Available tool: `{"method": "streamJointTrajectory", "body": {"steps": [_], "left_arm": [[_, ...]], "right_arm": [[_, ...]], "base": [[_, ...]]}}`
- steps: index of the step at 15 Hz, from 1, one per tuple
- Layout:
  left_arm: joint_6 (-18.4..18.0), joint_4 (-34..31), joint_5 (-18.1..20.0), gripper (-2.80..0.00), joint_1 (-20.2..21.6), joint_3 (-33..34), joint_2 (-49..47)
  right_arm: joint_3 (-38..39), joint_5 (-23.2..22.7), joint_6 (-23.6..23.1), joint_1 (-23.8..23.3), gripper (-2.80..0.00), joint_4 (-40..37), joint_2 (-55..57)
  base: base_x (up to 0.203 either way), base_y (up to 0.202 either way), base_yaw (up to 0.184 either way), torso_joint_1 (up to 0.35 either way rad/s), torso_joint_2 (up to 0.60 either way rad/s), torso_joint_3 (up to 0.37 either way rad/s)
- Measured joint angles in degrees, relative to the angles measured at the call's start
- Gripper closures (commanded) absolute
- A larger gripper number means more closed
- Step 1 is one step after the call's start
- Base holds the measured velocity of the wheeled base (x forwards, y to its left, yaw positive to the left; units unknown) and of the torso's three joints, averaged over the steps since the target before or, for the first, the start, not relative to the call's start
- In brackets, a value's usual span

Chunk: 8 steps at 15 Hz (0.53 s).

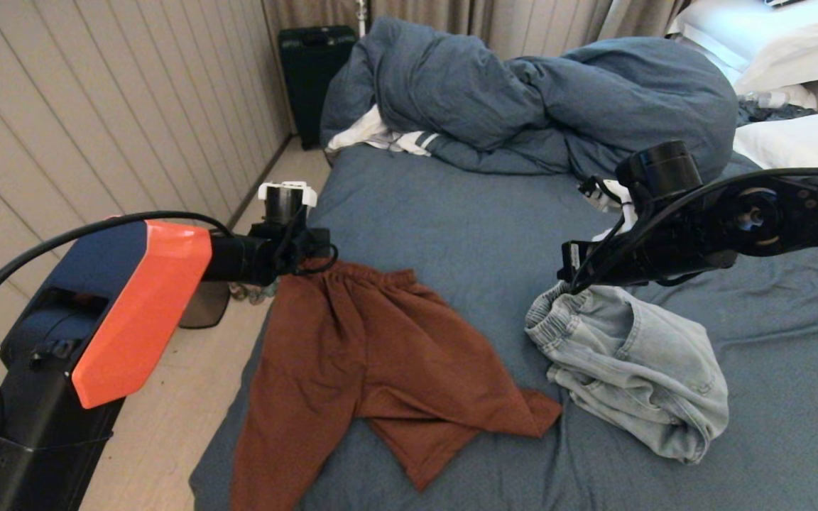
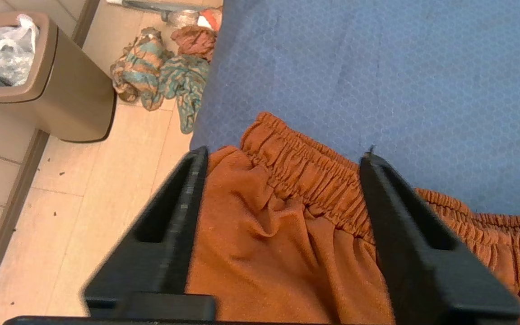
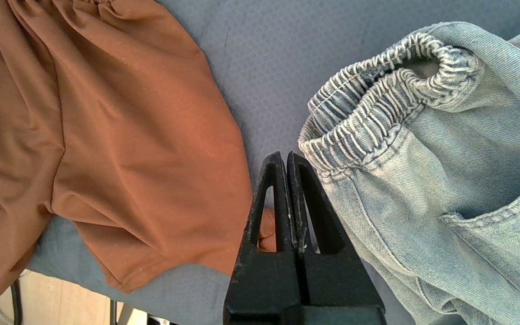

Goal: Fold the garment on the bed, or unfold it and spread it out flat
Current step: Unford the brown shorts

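Your left gripper (image 2: 282, 153) sits at the near-left edge of the bed (image 1: 466, 213), fingers (image 2: 174, 212) spread wide with nothing clamped. The elastic waistband corner of the rust-brown shorts (image 1: 380, 355) lies between them, loose on the sheet; whether the tips touch the cloth, you can't tell. Your right gripper (image 3: 285, 155) hovers over the sheet in the gap between the brown shorts and the light denim shorts (image 1: 629, 362), fingers pressed together, empty. In the head view its tips are hidden behind the arm. One brown leg hangs off the bed edge, cut off by the frame. Count: two garments in front of you, one bunched blue duvet (image 1: 537, 99), one striped cloth (image 1: 388, 135) half buried under it. On the floor: one bin (image 2: 48, 81), one pile of cloth (image 2: 165, 72).
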<state>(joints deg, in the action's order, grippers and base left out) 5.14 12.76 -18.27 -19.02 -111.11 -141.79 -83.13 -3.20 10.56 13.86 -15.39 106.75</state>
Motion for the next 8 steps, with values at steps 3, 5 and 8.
{"method": "streamJointTrajectory", "body": {"steps": [3, 5, 8], "left_arm": [[0.2, -0.6, -0.2, -2.80, 0.0, 0.3, 0.7], [0.9, -1.2, -0.3, 0.00, -0.1, 2.8, 2.4], [2.1, -1.8, 0.2, 0.00, -2.8, 13.6, 8.3]], "right_arm": [[0.1, -0.1, 0.0, 0.1, 0.00, 0.0, 0.0], [0.2, -0.2, 0.0, 0.4, 0.00, -0.1, -0.2], [1.5, -0.2, 0.0, 1.6, 0.00, -0.1, -1.0]], "base": [[0.000, 0.000, 0.000, 0.000, 0.00, 0.000], [0.000, 0.000, 0.000, 0.000, 0.00, 0.000], [0.000, 0.000, 0.000, 0.000, 0.00, 0.000]]}}
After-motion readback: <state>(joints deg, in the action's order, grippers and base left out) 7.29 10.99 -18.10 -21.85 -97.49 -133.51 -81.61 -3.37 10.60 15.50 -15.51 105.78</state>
